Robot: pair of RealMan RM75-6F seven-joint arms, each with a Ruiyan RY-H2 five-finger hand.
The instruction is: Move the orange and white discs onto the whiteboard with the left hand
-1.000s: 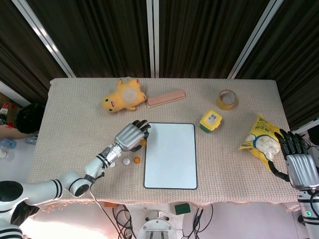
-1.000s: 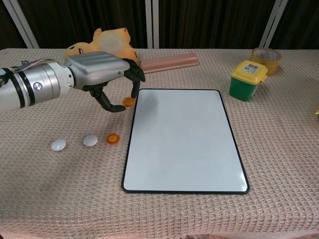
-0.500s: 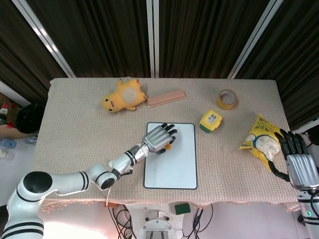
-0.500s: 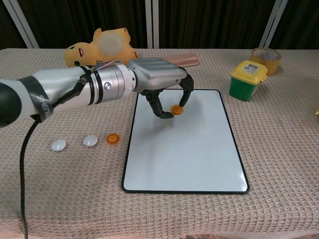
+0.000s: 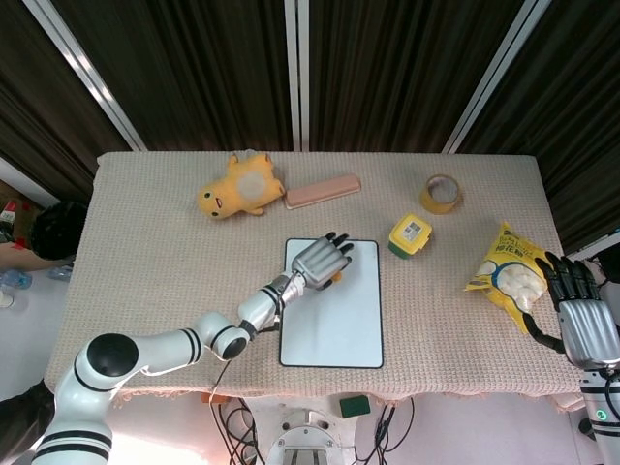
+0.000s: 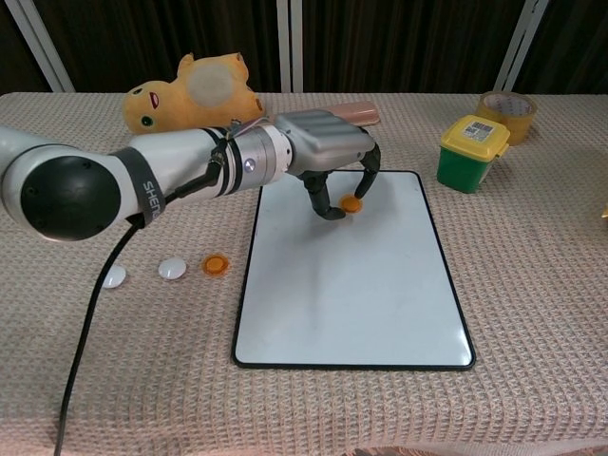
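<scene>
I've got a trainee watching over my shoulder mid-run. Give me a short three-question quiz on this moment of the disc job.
1. True or false: the left hand is setting an orange disc down on the whiteboard.
2. How many discs lie on the cloth left of the whiteboard? A) one B) two C) three
3. Fill in: the right hand is at the table's edge beside the yellow ______.

Key
1. True; the disc is between the fingertips, down on the board's upper part.
2. C: one orange disc and two white discs.
3. Snack bag.
</scene>
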